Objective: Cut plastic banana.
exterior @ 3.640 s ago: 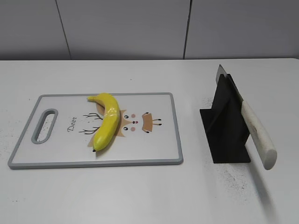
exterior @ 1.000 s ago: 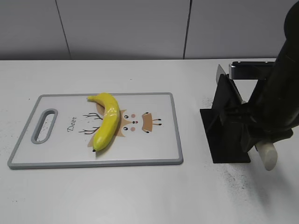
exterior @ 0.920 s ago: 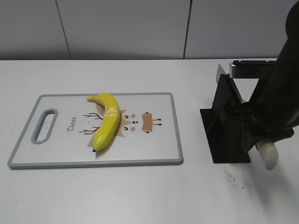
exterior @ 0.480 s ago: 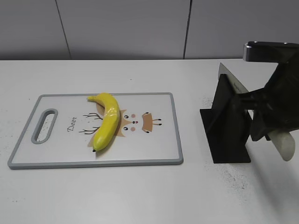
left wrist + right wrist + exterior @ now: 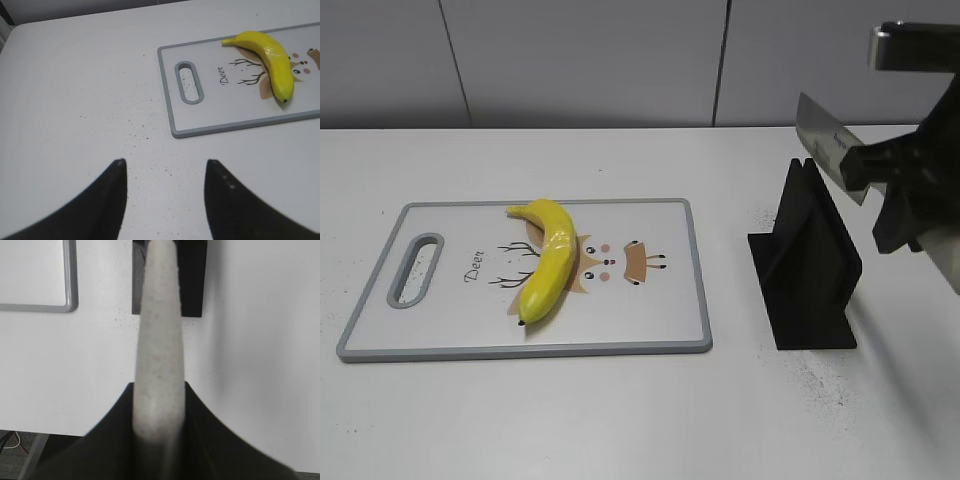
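Observation:
The plastic banana (image 5: 549, 260) lies glossy yellow and curved on the white cutting board (image 5: 650, 320), near its middle; it also shows in the left wrist view (image 5: 270, 61). My right gripper (image 5: 905, 200) is shut on the knife's off-white handle (image 5: 159, 355) and holds the knife (image 5: 828, 145) lifted above the black knife stand (image 5: 808, 270). The steel blade points up and to the left. My left gripper (image 5: 164, 165) is open and empty over bare table, left of the board.
The cutting board (image 5: 200, 122) has a grey rim, a handle slot (image 5: 416, 268) at its left end and a deer drawing. The black stand (image 5: 192, 280) stands right of the board. Dark specks dot the white table.
My right gripper closed on the knife handle and has lifted the knife up and to the right, out of the black stand. The banana and board have not moved.

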Robot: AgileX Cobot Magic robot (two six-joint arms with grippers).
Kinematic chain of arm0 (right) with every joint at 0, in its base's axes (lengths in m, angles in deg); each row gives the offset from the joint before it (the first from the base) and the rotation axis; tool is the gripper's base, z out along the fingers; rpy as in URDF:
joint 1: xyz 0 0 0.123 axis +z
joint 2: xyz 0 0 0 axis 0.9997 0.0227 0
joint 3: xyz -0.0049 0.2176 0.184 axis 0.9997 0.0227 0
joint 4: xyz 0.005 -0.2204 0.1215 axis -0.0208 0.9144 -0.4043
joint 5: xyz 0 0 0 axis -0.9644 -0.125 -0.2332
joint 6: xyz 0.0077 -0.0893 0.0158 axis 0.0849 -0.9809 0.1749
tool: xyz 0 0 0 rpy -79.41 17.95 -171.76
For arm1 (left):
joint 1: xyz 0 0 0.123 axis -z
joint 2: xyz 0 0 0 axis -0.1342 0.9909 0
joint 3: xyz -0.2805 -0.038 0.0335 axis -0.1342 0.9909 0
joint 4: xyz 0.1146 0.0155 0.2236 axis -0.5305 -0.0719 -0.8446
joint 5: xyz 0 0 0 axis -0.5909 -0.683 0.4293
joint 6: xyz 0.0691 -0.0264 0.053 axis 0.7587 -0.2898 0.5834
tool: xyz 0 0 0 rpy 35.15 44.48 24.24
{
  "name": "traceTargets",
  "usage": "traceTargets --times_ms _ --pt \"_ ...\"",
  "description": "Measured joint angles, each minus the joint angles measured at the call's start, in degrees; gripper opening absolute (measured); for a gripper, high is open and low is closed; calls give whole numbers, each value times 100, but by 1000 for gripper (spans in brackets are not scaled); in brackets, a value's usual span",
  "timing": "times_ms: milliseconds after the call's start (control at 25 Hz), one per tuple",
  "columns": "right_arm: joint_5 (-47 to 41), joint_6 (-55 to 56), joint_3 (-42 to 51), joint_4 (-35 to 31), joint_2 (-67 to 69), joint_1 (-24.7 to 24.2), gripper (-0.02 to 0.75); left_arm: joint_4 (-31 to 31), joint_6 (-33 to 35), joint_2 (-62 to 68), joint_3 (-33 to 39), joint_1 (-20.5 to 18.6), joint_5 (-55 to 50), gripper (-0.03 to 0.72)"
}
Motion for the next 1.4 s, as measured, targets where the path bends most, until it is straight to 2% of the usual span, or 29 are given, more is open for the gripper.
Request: traceTargets --times_ms 360,800,960,1200,1400 --pt "-577 -198 -953 334 -6 0 162 0 0 0 0 0 0 480" --pt "-732 -3947 -1500 216 228 0 162 133 150 222 -239 0 495 479" --pt "-866 -5235 -1763 -93 515 0 162 640 907 976 -324 0 706 479" --pt "-959 -6623 -2328 -271 1057 0 162 1700 2931 2747 -735 0 876 478" --pt "-970 -8127 -2681 -976 1601 0 162 2374 4771 4469 -1625 91 721 478"
